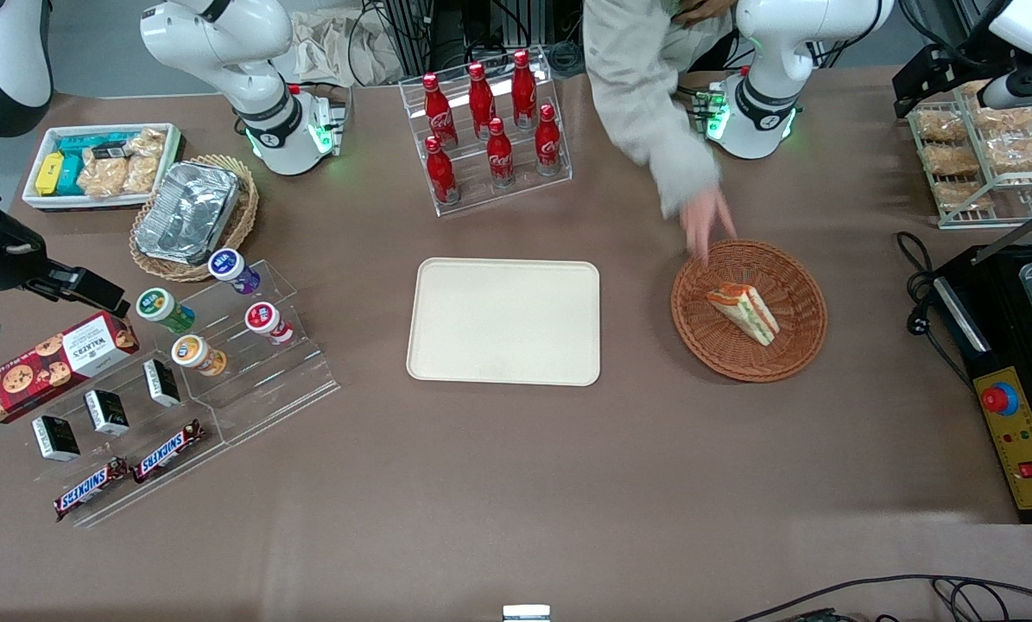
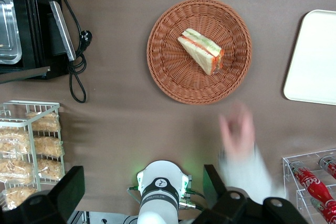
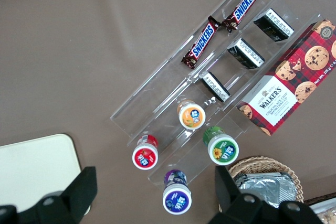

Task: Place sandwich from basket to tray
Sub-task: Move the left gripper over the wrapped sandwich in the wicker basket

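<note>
The sandwich [image 1: 744,313] [image 2: 202,51], a pale wedge with orange and green layers, lies in the round reddish-brown basket [image 1: 792,354] [image 2: 168,77]. The cream tray [image 1: 503,320] [image 2: 315,61] sits flat beside the basket, toward the parked arm's end, with nothing on it. My gripper [image 2: 142,177] hangs high above the table, over the working arm's end by the snack rack, well away from the basket. Its fingers [image 2: 68,192] stand wide apart and open, holding nothing. A person's blurred hand [image 1: 705,220] [image 2: 239,135] reaches to the basket's rim.
A rack of red cola bottles [image 1: 494,130] stands farther from the front camera than the tray. A wire snack rack [image 1: 990,155], a black machine [image 1: 1016,380] and its cable [image 1: 917,285] crowd the working arm's end. Shelves of cups and snacks [image 1: 213,345] fill the parked arm's end.
</note>
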Controlling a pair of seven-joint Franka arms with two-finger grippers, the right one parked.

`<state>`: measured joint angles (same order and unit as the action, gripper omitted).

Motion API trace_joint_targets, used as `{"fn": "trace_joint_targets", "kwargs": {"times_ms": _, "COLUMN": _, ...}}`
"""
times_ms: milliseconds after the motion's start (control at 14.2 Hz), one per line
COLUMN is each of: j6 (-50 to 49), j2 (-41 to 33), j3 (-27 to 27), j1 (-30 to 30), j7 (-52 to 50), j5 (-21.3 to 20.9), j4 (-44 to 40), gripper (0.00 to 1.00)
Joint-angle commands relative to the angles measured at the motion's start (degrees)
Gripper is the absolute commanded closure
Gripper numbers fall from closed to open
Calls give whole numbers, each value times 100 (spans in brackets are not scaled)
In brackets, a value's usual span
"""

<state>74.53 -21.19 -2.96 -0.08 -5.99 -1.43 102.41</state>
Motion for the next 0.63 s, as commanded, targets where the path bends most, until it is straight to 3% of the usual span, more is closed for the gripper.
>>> {"fn": "trace_joint_targets", "kwargs": {"times_ms": 0, "j6": -18, "j2": 106, "j3": 23, "j1": -45, "j7": -16, "j5": 29, "j4": -177, "gripper": 0}}
{"fn": "trace_joint_targets", "kwargs": {"times_ms": 351, "j6": 183, "j2": 510, "j3": 32, "j1": -27, "j7": 1, "j5": 186, "j4": -55, "gripper": 0}}
{"fn": "trace_joint_targets", "kwargs": {"times_ms": 561, "j6": 1173, "j2": -5, "j3": 32, "j1": 70, "j7": -60, "j5": 354, "j4": 1276, "gripper": 0}}
